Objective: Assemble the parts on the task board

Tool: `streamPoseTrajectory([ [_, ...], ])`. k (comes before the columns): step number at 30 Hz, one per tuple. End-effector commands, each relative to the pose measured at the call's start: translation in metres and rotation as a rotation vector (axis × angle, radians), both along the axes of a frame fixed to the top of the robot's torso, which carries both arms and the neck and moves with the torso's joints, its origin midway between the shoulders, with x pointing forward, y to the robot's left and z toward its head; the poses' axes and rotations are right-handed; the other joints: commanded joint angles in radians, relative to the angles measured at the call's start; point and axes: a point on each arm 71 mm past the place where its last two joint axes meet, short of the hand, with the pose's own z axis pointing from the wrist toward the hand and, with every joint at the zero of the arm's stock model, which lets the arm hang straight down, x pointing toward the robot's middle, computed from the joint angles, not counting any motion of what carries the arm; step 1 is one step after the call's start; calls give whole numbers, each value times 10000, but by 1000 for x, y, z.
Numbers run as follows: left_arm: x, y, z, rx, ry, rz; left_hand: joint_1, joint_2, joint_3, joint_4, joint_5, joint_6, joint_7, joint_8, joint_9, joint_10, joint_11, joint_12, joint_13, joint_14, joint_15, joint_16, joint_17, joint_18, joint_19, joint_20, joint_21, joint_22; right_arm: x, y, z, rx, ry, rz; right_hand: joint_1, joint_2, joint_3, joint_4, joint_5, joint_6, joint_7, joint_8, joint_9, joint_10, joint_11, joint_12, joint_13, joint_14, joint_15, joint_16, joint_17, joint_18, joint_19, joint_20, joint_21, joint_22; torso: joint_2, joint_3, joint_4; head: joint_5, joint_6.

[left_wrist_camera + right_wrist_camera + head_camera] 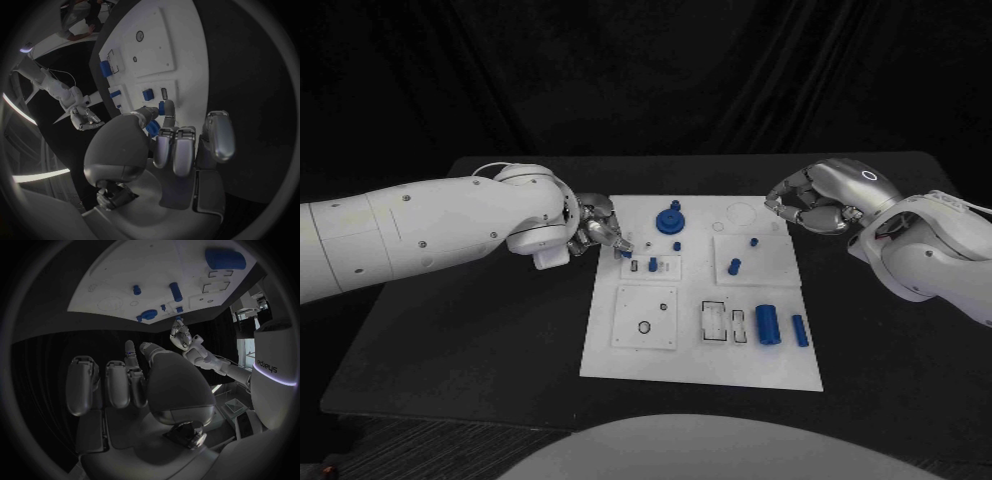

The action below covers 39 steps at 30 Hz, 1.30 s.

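Task board [733,360] sits mid surface [459,330], white plate w/ blue parts on it. I've got the left hand [599,228] at the board's left edge, near the far end, fingers bunched over the edge by a small recessed block [646,266]. Left wrist view: fingers [177,150] curled in close, fingertips right at a small blue part [162,108]. Can't tell if it's pinched or just touched, so left hand state unclear from here.

Right hand [813,205] hovers off the board's far right corner, fingers curled in, nothing in them that I can see; right wrist view shows the fingers [119,385] folded together, clear of the board.

Parts on the board: blue gear-like piece [671,218] near the far edge, small peg [676,245] just this side of it, two small pegs [736,266] on the right-hand square plate, big blue cylinder [767,323] and a slimmer one [799,330] side by side near the right edge, beside two rectangular slots [726,322]. Blank square plate w/ a small ring [645,326] lower left.
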Motion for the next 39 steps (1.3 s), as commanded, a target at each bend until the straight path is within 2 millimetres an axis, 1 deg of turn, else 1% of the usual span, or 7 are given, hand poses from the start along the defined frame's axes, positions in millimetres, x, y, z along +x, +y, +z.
streamPoseTrajectory([
  [1,-2,-4,-1,37,327,36,-115,-13,61,-12,-42,-56,-27,-8,17,720,6,-67,2299,955,7,-68,2476,97,-68,18,-58,1689,0,-1,0,41,-18,-187,100,10,6,-71,66,-12,21,-30,-17,827,75,-57,2056,463,54,-30,9,193,178,61,-53,1955,1,8,16,3,-1],
  [3,-2,-6,-2,45,363,-27,-124,-7,66,-12,-54,-60,-26,-10,18,713,8,-77,2292,949,8,-73,2468,100,-78,19,-73,1684,0,-2,0,43,-22,-182,100,10,6,-71,66,-12,21,-30,-17,827,75,-57,2056,463,54,-30,9,193,178,61,-53,1955,-4,18,24,-7,-1],
  [10,-3,-12,-3,69,448,-193,-131,9,82,-20,-69,-70,-26,-15,19,703,9,-91,2281,938,11,-83,2454,104,-89,20,-91,1679,-1,-1,0,51,-45,-129,111,-1,7,-82,78,-12,22,-32,-17,830,77,-54,2064,460,55,-37,-5,193,177,62,-55,1955,-5,-6,2,56,-1],
  [17,-1,-16,-5,137,534,-294,-137,27,103,-34,-84,-91,-21,-25,18,699,11,-96,2278,933,13,-87,2448,109,-105,22,-115,1672,-1,-1,0,41,-43,-77,119,-9,9,-90,93,-7,23,-31,-15,831,79,-54,2065,458,56,-41,-13,194,174,63,-62,1953,14,-6,3,63,-1],
  [24,-2,-16,-9,242,717,-328,-157,48,119,-38,-100,-108,-12,-35,17,690,17,-108,2269,916,16,-102,2426,112,-117,24,-134,1666,-1,-1,0,26,-25,-67,132,-16,13,-101,117,-2,23,-31,-14,827,79,-58,2057,458,57,-38,-8,197,169,64,-76,1949,32,-9,10,33,-1],
  [33,-5,-16,-15,279,907,-406,-162,60,131,-46,-107,-117,-10,-40,17,679,19,-122,2257,912,19,-105,2421,117,-130,25,-154,1660,0,-1,0,33,-72,-12,171,-30,29,-136,178,16,22,-28,-9,825,80,-60,2054,457,59,-39,-11,194,173,67,-65,1953,21,-5,-4,95,-1],
  [39,-5,-15,-18,269,954,-389,-162,60,131,-46,-107,-117,-10,-40,17,679,19,-122,2257,912,19,-105,2421,117,-130,25,-154,1660,0,0,0,16,-51,15,185,-34,35,-147,199,22,22,-27,-7,824,80,-61,2053,457,59,-38,-9,197,168,67,-77,1950,11,-5,-3,77,-1],
])
